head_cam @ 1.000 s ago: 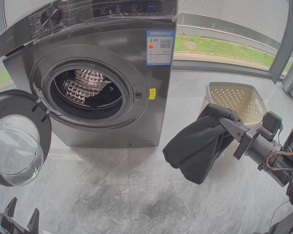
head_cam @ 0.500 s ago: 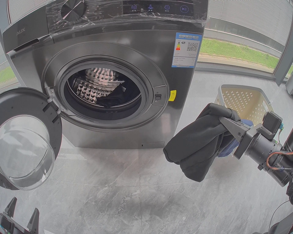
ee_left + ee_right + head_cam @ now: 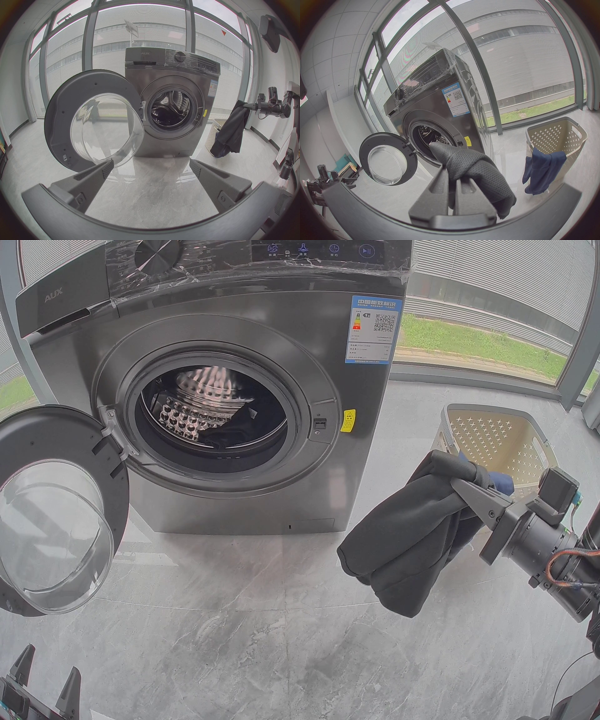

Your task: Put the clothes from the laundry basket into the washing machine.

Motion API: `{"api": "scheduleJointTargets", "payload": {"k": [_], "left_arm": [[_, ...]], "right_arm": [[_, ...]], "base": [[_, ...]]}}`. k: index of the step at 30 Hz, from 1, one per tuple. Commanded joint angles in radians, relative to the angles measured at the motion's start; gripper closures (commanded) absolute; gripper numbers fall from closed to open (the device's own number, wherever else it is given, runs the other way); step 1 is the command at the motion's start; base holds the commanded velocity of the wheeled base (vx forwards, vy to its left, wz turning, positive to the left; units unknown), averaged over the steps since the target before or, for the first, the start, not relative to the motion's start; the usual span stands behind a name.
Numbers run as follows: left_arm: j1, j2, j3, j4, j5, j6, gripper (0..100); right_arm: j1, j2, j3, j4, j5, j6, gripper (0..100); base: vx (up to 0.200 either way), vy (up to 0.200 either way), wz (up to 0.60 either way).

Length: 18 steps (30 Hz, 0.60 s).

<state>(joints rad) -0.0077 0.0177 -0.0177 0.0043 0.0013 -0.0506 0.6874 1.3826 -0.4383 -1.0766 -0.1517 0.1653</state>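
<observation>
Head view, starting at our left: our left gripper [image 3: 49,671] sits low at the corner above the grey marble-patterned floor [image 3: 262,640]. In the left wrist view its two fingers stand wide apart with nothing between them. Next comes the round door [image 3: 59,509] of the washing machine [image 3: 300,321], swung fully open on its hinge, its clear bowl facing us. The machine is a dark silver front-loader with film wrapped over its control panel. Through the open port we see the perforated steel drum [image 3: 187,409], and a dark cloth [image 3: 240,427] lies at its lower right side.

To the right of the machine, well clear of the port, hangs the dark grey garment [image 3: 406,534]. It is a thick, matte piece bunched into heavy folds, and its lower end dangles above the floor, not touching it as far as we can tell. In the right wrist view its surface shows a fine dotted texture. Our right gripper [image 3: 467,490] has it pinched at the top fold, fingers closed tight on the cloth.

Just behind stands the cream laundry basket [image 3: 500,427], with star-shaped holes in its walls. A blue garment [image 3: 502,480] is draped over its near rim, hanging down the outside.
</observation>
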Motion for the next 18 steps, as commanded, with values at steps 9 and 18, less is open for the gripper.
{"api": "scheduleJointTargets", "payload": {"k": [9,18], "left_arm": [[0.000,-0.013,0.016,0.000,0.000,0.000,0],[0.000,-0.013,0.016,0.000,0.000,0.000,0]], "right_arm": [[-0.008,-0.004,0.000,0.000,-0.002,0.002,100],[-0.022,-0.002,0.000,0.004,-0.003,0.002,100]], "base": [[0.000,0.200,0.00],[0.000,0.200,0.00]]}}
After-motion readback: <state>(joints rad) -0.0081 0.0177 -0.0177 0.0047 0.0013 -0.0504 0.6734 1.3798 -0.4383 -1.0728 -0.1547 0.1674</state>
